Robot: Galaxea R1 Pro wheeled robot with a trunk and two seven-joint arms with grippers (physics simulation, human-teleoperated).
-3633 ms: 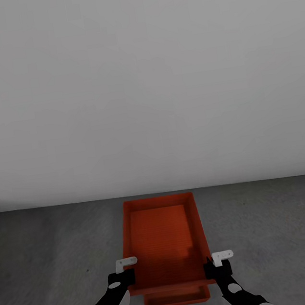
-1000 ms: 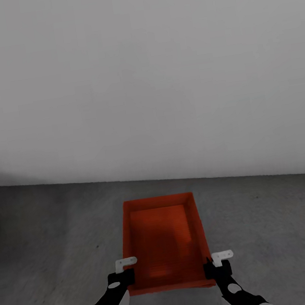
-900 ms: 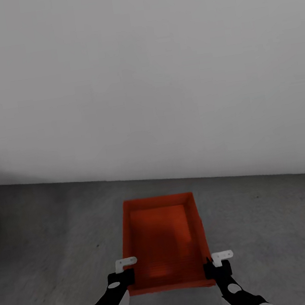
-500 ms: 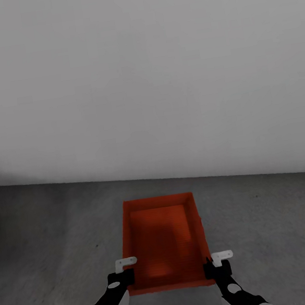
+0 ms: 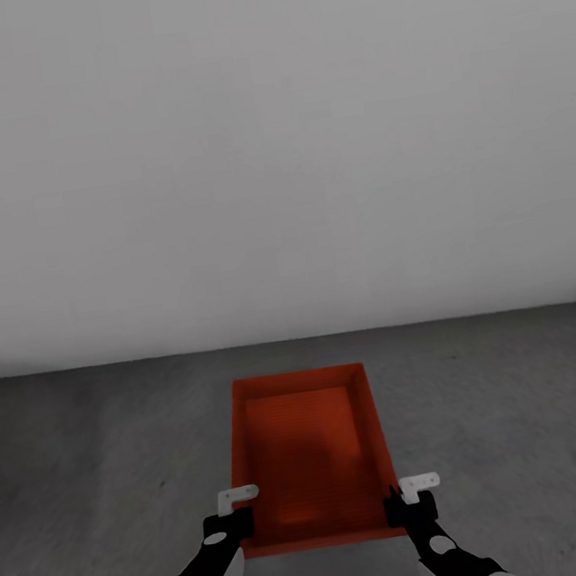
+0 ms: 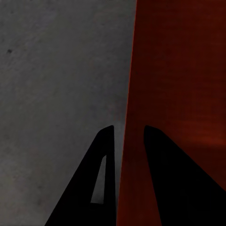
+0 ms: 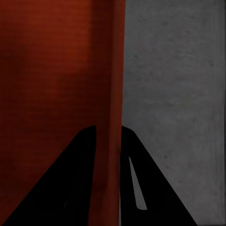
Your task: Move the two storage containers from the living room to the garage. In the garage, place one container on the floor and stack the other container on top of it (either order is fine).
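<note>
Red-orange rectangular lidless storage bin point(image 5: 307, 455) sits low-centre in head view, held up above the dark grey mottled concrete floor point(image 5: 93, 462), long axis running toward 12 o'clock. Inside is bare, w/ a faint shadow on its base. Only one bin can be made out; can't tell if anything sits under it.

Left gripper point(image 5: 235, 512) is at the bin's near corner at approx 7 o'clock, right gripper point(image 5: 411, 497) at the near corner at approx 5 o'clock. Both arms, black w/ white sections, come up from the bottom edge of the head view.

Left wrist view: two dark fingers point(image 6: 104, 160) straddle the bin's side wall point(image 6: 129, 141), one outside over the floor, one inside over the bin's base. Narrow gap, wall pinched between them.

Right wrist view: same on the opp. side. Dark fingers point(image 7: 132, 165) clamp the other side wall point(image 7: 114, 113), one inside, one outside, set narrow.

Plain white wall point(image 5: 268, 144) takes the upper half of the head view at 12 o'clock, meeting the floor in a level line beyond the bin's far end. Bin's far rim lies near that line but apart from it.
</note>
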